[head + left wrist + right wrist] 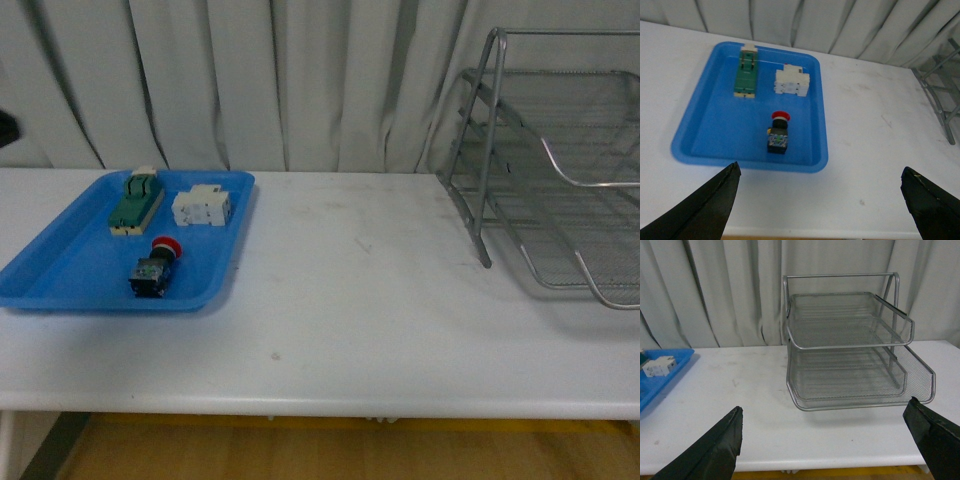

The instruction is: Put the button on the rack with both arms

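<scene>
Found in the blue tray [60,270] at the left of the worktop [350,300]: the button [157,268], down on its side, close to the near rim. Long axis near-to-far, red cap toward the curtain [300,80], black body toward that rim. Behind it in the same tray, a green-and-cream block [136,201] and a white component [203,207]. Well apart, far right, the rack [560,180], open worktop between. Left claw [820,172] spread wide above the tray, gripping nothing; right claw [824,407] likewise wide, facing the rack. Markings on the button body too blurred to read.
</scene>
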You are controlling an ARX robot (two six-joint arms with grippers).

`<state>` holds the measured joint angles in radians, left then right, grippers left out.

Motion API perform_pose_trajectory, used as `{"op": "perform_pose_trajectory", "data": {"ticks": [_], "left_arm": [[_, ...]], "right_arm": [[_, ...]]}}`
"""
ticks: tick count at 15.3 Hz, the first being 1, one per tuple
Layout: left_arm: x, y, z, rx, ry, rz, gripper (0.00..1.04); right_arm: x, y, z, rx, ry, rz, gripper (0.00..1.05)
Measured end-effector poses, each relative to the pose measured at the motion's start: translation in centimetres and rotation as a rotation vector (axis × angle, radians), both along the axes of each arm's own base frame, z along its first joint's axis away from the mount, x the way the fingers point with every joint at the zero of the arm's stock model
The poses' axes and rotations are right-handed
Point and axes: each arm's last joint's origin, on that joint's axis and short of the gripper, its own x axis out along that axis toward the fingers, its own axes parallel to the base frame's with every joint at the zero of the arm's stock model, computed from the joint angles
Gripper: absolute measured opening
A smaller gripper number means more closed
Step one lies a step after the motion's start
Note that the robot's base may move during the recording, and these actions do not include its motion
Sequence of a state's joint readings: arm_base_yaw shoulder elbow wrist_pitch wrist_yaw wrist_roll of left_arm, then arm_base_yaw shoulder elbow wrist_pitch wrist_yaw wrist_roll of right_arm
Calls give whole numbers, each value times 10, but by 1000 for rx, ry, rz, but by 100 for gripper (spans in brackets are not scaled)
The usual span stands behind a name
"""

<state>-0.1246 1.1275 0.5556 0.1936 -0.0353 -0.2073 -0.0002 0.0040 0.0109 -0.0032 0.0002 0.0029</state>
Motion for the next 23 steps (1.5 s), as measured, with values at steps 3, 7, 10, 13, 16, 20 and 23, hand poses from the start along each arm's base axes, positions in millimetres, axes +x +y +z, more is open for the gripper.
{"op": "perform_pose_trajectory", "data": {"ticks": [3,7,10,13,16,20,23], "left_arm": [[108,-22,-35,37,241,-76,98],[174,-41,-70,54,371,-87,98],[199,-46,-77,64,388,-70,98],[208,-34,-91,116,411,-21,98],[210,-15,-97,128,423,-7,98],[211,2,-121,169,452,-33,98],[211,1,-133,195,468,-59,98]], "right_arm": [[0,0,0,0,0,0,98],[0,0,0,0,0,0,98],[0,0,0,0,0,0,98],[0,0,0,0,0,0,98],[0,0,0,0,0,0,98],[0,0,0,0,0,0,98],[0,0,0,0,0,0,98]]}}
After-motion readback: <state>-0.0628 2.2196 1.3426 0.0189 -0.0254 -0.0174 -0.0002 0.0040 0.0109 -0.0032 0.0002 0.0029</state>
